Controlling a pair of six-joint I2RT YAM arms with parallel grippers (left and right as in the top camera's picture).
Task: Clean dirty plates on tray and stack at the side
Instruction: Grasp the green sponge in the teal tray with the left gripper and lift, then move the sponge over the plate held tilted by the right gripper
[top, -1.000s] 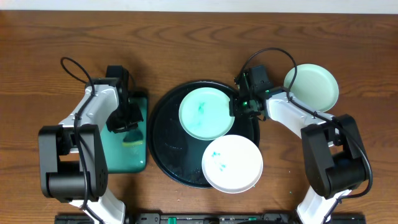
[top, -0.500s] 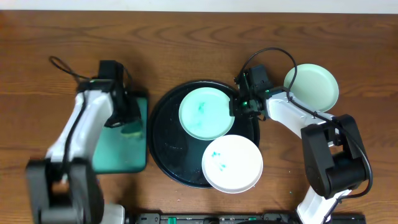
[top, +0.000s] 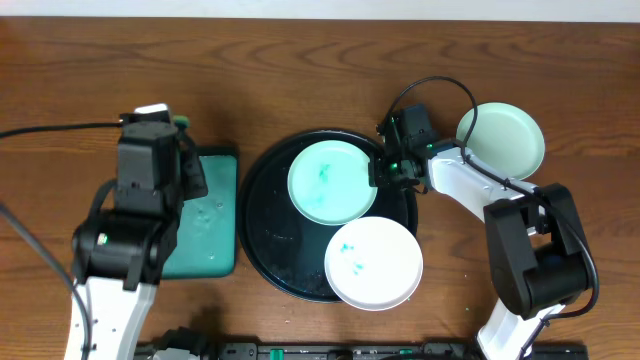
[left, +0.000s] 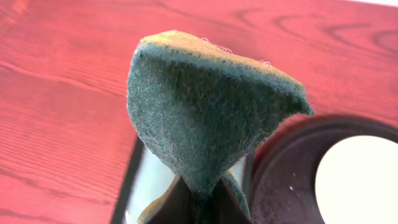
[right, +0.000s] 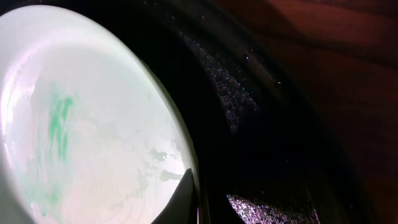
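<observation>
Plate rim within closed right tool

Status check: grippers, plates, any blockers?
Left gripper shut on sponge, over the teal tray. Right gripper shut on rim of smeared mint plate on black tray. White plate smeared too; clean mint plate at side. No blockers seen.

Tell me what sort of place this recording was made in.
Probably a staged dish-cleaning workbench rather than a real kitchen: a wooden table, a black tray holding teal-smeared plates, and a green scouring sponge.
</observation>
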